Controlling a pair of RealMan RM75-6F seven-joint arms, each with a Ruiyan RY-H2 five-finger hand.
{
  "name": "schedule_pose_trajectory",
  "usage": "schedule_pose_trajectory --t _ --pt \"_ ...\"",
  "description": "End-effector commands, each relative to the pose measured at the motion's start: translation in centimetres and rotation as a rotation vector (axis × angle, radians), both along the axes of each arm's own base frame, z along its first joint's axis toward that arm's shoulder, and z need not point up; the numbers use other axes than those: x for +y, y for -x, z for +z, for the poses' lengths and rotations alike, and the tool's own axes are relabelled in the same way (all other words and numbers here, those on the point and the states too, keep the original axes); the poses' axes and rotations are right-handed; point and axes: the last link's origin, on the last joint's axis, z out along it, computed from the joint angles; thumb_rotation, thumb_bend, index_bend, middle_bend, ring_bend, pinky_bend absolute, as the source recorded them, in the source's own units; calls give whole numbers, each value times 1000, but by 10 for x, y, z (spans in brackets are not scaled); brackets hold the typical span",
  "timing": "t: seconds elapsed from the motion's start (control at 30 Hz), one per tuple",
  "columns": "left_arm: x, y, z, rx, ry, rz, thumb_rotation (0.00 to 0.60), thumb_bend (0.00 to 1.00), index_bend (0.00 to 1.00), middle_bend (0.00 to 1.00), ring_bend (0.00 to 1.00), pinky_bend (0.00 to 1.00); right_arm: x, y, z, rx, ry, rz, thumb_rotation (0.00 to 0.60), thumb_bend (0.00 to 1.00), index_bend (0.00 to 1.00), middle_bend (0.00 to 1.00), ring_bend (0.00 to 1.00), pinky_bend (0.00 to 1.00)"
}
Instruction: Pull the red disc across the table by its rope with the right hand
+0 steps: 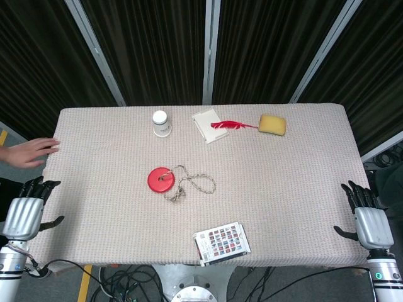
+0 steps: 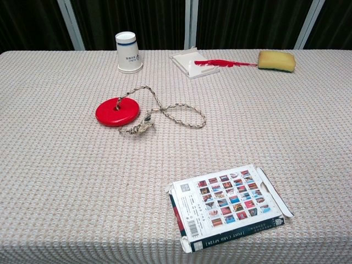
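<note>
The right hand (image 1: 370,217) sits off the worktop's (image 1: 302,189) right edge, fingers spread, holding nothing; the left hand (image 1: 25,211) does the same off the left edge. Neither shows in the chest view. The disc (image 1: 161,179) lies flat left of centre, well apart from both hands, its rope (image 1: 192,184) running out to the right in a loose loop with a knotted tangle near the disc. A printed box (image 1: 221,243) lies flattened at the near edge. Along the far side stand a cup (image 1: 161,123), a white pad (image 1: 208,124) with a red feather (image 1: 232,125) across it, and a sponge (image 1: 272,124). A person's hand (image 1: 28,153) rests on the left edge, arm cut off.
</note>
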Motion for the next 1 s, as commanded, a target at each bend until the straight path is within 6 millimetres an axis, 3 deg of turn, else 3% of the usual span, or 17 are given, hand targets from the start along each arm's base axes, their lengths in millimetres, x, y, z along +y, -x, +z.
schedule_pose_trajectory --t 0.03,0.37,0.6,0.77,1.0 --pt "0 0 0 1 0 0 600 1 204 218 105 145 0 0 0 0 0 0 600 0 0 0 0 0" --pt "0 1 1 -2 0 7 600 1 204 218 105 145 -11 -16 -6 5 -33 54 600 0 0 0 0 0" --pt "-1 5 -2 0 6 13 600 1 204 218 105 145 -45 -65 -16 56 -90 227 600 0 0 0 0 0" --pt "1 5 -4 -4 4 5 600 1 204 218 105 145 -73 -107 -41 78 -178 332 600 0 0 0 0 0" --pt "0 9 -2 -8 0 16 600 1 204 218 105 145 -106 -160 -95 125 -347 431 600 18 0 24 0 0"
